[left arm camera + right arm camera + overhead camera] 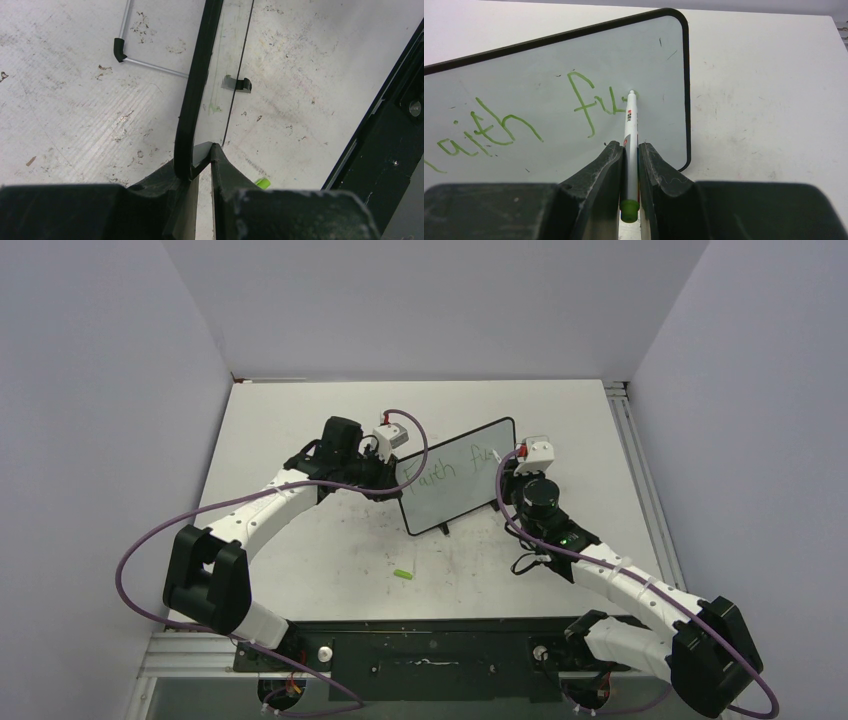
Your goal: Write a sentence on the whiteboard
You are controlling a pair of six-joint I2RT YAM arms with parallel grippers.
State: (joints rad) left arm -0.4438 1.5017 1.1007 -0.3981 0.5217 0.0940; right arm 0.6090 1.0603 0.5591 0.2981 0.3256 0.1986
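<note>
The whiteboard (440, 502) stands tilted on the tabletop between the two arms. Green handwriting, the sentence (445, 468), reads "Faith fu" on it; in the right wrist view the sentence (519, 125) shows as "aith fu". My left gripper (201, 150) is shut on the whiteboard's (197, 85) black-framed corner, seen edge-on, and sits at the board's left edge (398, 480). My right gripper (630, 149) is shut on a white marker (630, 122) with a green end plug. The marker's tip touches the whiteboard (524, 65) just right of the "u". From above, the right gripper (508, 465) is at the board's right end.
A small green marker cap (403, 573) lies on the scuffed table in front of the board, also peeking beside the left finger as the cap (262, 183). Behind the board is a wire stand (145, 62), and a black foot (239, 85) sticks out in front. A black rail (390, 135) borders the table's near edge.
</note>
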